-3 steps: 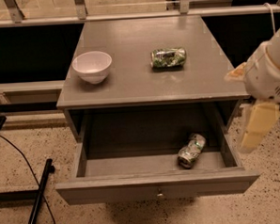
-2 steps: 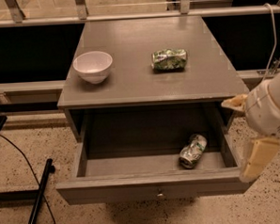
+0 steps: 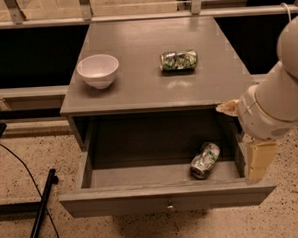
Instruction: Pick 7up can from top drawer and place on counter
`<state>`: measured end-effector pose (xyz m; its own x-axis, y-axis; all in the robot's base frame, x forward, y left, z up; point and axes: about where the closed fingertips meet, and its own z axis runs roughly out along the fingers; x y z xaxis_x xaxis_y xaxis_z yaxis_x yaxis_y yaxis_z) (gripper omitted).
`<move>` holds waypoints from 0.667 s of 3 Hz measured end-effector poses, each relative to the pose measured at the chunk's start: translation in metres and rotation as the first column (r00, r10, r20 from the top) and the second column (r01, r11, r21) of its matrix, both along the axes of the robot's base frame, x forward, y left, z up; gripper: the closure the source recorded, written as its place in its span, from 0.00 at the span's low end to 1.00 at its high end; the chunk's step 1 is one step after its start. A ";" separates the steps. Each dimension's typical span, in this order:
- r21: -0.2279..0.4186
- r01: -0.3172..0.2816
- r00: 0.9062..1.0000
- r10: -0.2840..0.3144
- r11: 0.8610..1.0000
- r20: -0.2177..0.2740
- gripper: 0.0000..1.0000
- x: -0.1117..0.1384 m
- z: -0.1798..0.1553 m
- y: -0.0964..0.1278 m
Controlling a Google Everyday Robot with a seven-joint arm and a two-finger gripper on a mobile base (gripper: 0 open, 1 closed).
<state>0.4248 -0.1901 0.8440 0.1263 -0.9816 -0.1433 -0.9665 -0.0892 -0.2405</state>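
Arm shifted left and down vs 0.7 s ago, closing in on the cabinet's right side; can, bowl and drawer unchanged. Gripper (image 3: 244, 134) now sits just outside the right front corner of the top drawer (image 3: 143, 201), just above counter level. Fingers are spread apart with nothing between them: upper fingertip (image 3: 227, 107) is at the counter's right front corner, and the lower finger (image 3: 259, 160) hangs down and overlaps the drawer's right front corner in this view. Can't tell if either one touches the wood. 7up can (image 3: 205, 160) lies on its side on the drawer floor, right-hand part, close behind the front panel, silver end facing the front. It is near the lower finger but clearly apart from it. Drawer is pulled fully open, small round knob (image 3: 169, 207) centred on the front. On the counter (image 3: 134, 36): white bowl (image 3: 98, 70) upright at front left, green-and-silver can lying on its side right of centre, the two well apart. Black stand leg (image 3: 41, 212) on the speckled floor (image 3: 21, 162), lower left.
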 end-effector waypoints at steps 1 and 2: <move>-0.078 -0.223 0.972 0.228 0.972 0.065 0.00 0.034 -0.020 0.021; -0.081 -0.234 0.969 0.239 0.969 0.065 0.00 0.032 -0.019 0.021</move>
